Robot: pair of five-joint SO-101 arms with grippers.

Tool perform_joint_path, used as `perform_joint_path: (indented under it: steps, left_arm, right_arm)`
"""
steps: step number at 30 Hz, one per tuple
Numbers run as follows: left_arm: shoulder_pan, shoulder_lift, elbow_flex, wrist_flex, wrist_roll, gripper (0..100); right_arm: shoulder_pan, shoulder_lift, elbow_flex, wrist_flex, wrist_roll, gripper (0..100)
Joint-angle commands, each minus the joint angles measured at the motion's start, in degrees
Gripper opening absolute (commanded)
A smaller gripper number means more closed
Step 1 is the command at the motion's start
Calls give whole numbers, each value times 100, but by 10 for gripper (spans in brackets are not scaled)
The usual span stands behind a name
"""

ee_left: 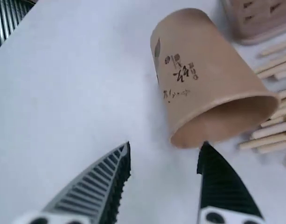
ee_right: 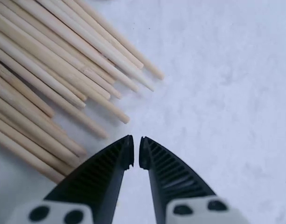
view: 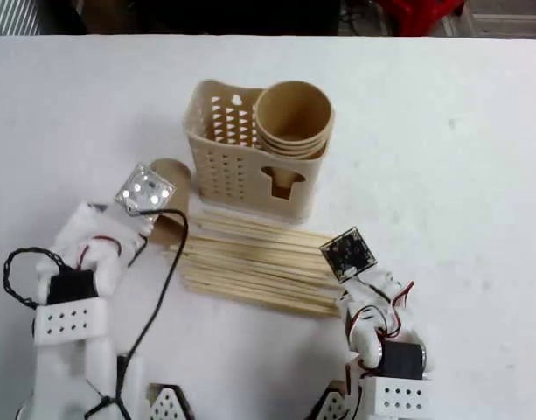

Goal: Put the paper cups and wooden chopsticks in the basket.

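Chopsticks [view: 254, 262] in a heap before basket [view: 224, 166]; tipped cup [ee_left: 208, 79] at wide left tool [ee_left: 165, 148]; right tool [ee_right: 136, 141] narrow, empty.

- Cup [ee_left: 212, 93], lying left of centre in the high view: a few short lines of dark print [ee_left: 181, 73] on its side wall, too blurred to read.
- Next to the print, a small dark leaf-like mark [ee_left: 157, 48].
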State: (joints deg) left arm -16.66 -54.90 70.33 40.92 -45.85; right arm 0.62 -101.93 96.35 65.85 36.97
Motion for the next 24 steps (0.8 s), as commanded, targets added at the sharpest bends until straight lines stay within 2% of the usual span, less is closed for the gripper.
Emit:
perform_joint_path:
  steps: [1, 12, 18, 24]
  left_arm:
    - [-31, 593, -26, -1073, 193, 238]
    - [-13, 2730, -1011, -2171, 334, 237]
    - [-4, 3653, -1793, -2286, 923, 236]
    - [136, 4048, -2084, -2303, 976, 107]
  right_arm:
    - [13, -48, 53, -13, 70, 42]
    - [13, -48, 53, -13, 79, 42]
    - [13, -48, 53, -13, 79, 42]
    - [13, -48, 53, -13, 79, 42]
